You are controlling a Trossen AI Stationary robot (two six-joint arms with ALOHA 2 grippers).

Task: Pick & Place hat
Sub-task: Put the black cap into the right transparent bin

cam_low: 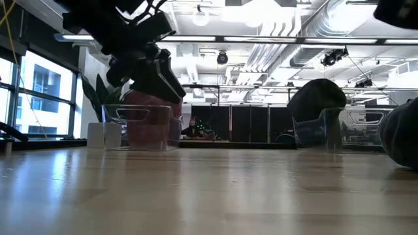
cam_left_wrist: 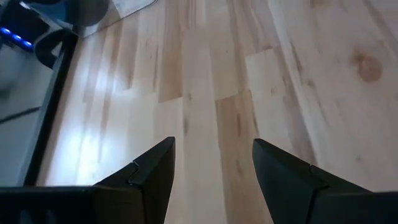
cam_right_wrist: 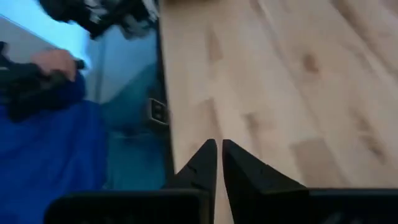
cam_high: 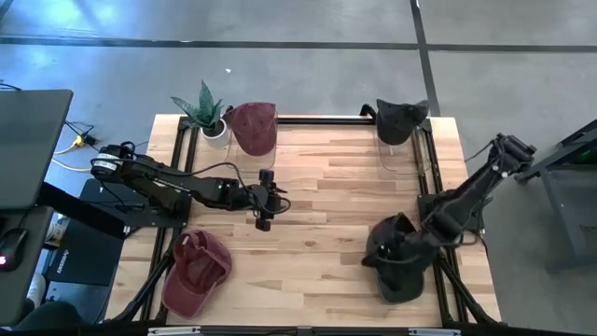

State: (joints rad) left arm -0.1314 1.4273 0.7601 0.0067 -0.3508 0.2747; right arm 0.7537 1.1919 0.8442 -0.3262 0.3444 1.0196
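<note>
While shut, right hand [cam_right_wrist: 217, 158] overhangs table [cam_right_wrist: 280, 81].

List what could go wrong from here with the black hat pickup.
1. The right gripper looks shut with no fabric between its fingers in its wrist view, so it may have missed the black hat and lift away empty.
2. That hat lies near the table's front edge; a drag could push it off.
</note>
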